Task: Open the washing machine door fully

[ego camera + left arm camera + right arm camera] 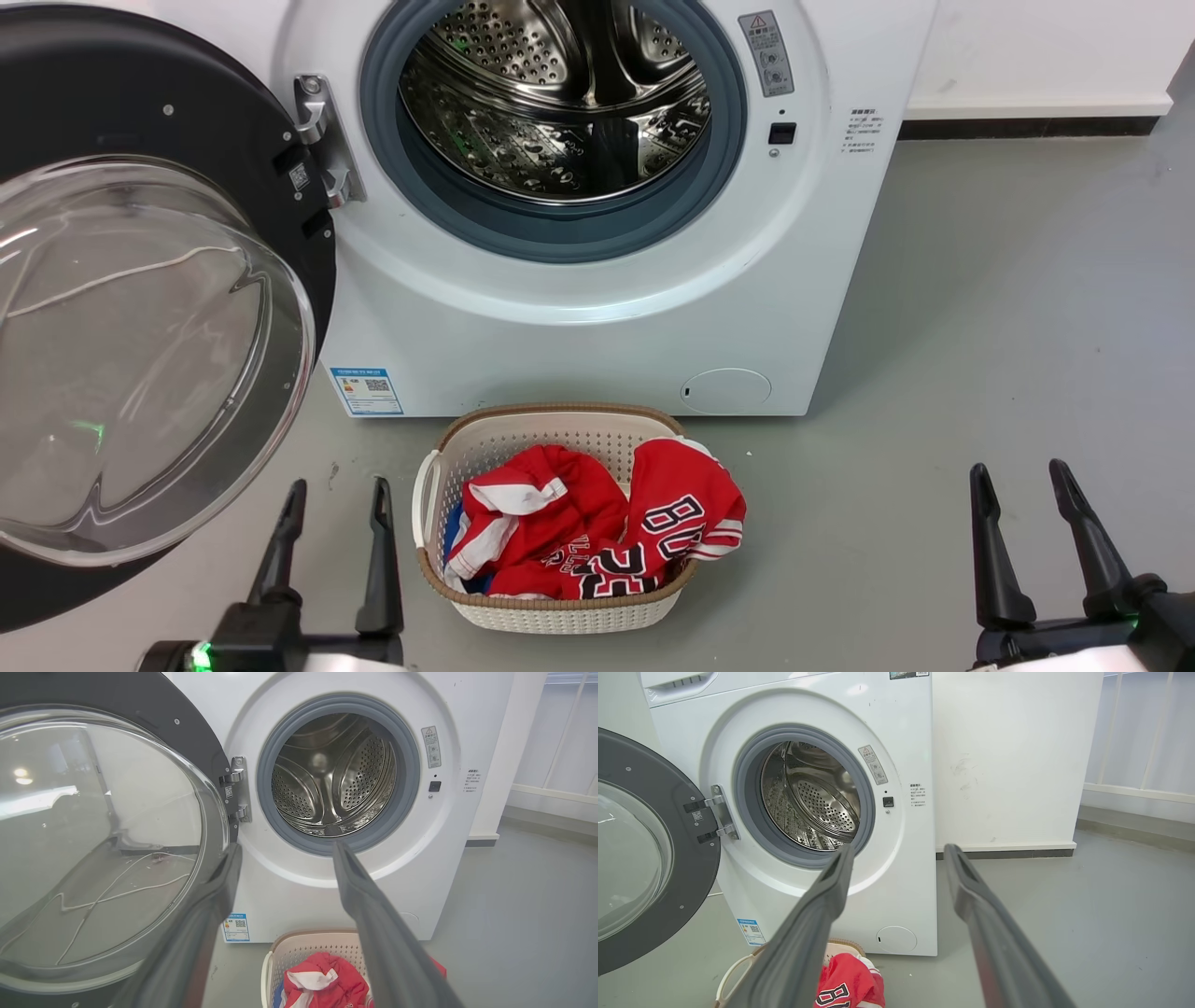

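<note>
The white washing machine (579,317) (289,905) (896,891) stands ahead with its steel drum (555,93) exposed inside a grey rubber ring. The washing machine door (140,345) (98,844) (640,858), a black disc with a bulging glass bowl, hangs swung out to the left on its hinge (322,140). My left gripper (338,485) (285,847) is open at the lower left, just right of the door's lower edge, holding nothing. My right gripper (1019,471) (899,848) is open at the lower right over bare floor, well away from the machine.
A cream laundry basket (560,611) (303,947) with red and white clothes (607,532) (845,984) sits on the grey floor just before the machine, between my grippers. A white wall (1008,756) stands right of the machine, with open floor (1008,327) there.
</note>
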`<state>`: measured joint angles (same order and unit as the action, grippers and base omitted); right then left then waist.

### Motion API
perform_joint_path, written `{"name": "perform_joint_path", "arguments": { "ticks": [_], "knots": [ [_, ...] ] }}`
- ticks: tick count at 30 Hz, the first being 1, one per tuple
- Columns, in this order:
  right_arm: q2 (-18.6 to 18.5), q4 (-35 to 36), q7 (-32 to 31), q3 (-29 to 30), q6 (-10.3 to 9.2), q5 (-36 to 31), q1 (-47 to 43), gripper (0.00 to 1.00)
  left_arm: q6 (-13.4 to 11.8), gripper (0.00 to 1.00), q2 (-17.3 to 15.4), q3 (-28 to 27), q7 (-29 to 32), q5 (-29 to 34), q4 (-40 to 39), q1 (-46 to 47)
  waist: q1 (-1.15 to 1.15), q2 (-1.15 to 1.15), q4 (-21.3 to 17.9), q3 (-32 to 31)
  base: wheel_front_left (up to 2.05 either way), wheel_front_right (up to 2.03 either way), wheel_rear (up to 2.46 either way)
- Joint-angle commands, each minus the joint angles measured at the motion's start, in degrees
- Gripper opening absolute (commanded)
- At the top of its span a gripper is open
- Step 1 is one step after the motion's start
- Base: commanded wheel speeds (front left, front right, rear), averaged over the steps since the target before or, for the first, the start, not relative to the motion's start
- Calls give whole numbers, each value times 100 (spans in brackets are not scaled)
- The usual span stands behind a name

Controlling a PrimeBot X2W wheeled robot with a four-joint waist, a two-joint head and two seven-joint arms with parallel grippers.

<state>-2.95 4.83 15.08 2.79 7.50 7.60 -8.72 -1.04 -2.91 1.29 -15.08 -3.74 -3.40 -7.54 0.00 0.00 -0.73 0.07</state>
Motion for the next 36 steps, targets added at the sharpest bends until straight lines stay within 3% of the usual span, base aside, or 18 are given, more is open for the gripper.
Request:
{"name": "perform_joint_path", "arguments": {
  "ticks": [1, 15, 16, 20, 36],
  "knots": [
    [15, 22, 12, 6, -1, 6, -83, 100, -6, 100, 1, 19, -13, 58, -12, -68, 0, 0, 0, -7, 0, 0, 0],
    [15, 28, 12, -42, -1, 69, -155, 100, -155, 100, 1, 101, -13, 171, 65, -190, 0, 0, 70, -52, 0, 0, 0],
    [0, 27, 0, -38, 0, 53, -133, 0, -150, 0, 0, 103, 1, 151, 59, -157, 0, 0, 71, -52, 0, 0, 0],
    [0, -181, -10, -56, 0, 95, -181, 0, -149, 0, 3, 127, 22, 100, 261, -201, 0, 0, 71, -51, 0, 0, 0],
    [-113, -523, -346, -111, 0, 1992, 178, 0, 53, 0, -117, 86, 348, -1927, 550, 129, 0, 0, 71, -43, 0, 0, 0]
  ]
}}
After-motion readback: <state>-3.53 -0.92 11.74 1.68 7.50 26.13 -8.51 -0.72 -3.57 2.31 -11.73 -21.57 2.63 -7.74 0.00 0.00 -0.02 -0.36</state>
